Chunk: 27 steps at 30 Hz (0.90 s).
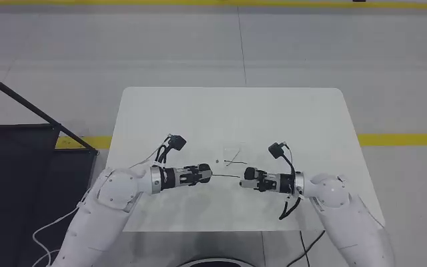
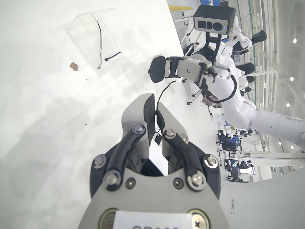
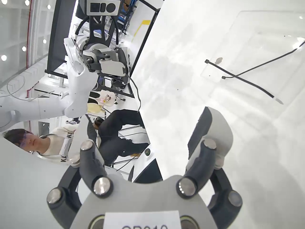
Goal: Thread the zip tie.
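Zip tie: a thin black zip tie point(image 2: 164, 90) is held above the table point(image 1: 300, 113), a little nearer than the middle and about midway along it. It runs nearly straight from one tool toward the other.
Left tool: the left tool point(image 2: 156, 101) is clenched on one end of the zip tie, with the strip pinched between its pads.
Free end: it sticks out past the left tool's fingertips with a slight curve and points at the right tool. I cannot tell whether the head or the tail is in the grip.
Right tool: the right tool point(image 3: 147, 117) is released, its fingers spread wide. It faces the left tool, near the tie's free end but apparently not touching it.
Done so far: by my reading, one tie is lifted and presented between the two arms.
Left to do: no loop shows, and the tail is not through the head. The other end has yet to be taken, the strip bent round, the tip fed into the head and pulled through. The task looks to be at an early stage.
Other things: two spare zip ties point(image 3: 247, 82) lie crossed on a clear sheet point(image 3: 262, 32) near the middle of the table, with a small brown crumb point(image 2: 74, 66) just beside it.
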Each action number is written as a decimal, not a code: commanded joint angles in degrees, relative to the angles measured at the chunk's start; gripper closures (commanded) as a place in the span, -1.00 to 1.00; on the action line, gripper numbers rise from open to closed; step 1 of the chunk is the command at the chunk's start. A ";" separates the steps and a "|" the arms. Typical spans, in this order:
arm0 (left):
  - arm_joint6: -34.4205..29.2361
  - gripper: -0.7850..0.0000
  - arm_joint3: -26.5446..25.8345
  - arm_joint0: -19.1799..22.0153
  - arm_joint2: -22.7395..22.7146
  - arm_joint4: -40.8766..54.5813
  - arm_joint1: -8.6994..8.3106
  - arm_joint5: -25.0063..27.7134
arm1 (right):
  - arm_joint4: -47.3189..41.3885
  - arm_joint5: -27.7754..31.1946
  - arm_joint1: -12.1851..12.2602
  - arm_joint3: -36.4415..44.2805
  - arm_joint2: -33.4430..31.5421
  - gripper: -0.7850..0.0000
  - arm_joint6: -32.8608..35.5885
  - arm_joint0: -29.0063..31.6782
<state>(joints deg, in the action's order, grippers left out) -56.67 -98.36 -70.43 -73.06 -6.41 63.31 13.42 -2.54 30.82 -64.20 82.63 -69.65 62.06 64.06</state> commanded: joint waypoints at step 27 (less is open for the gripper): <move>0.46 1.00 0.45 0.80 1.51 0.13 -0.86 -0.07 | -0.87 -1.40 0.20 -1.29 4.60 0.22 -0.98 -3.20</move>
<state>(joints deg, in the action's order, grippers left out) -56.25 -97.88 -69.64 -71.57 -6.29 62.49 13.43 -3.35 29.40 -64.02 81.39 -65.11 61.10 60.92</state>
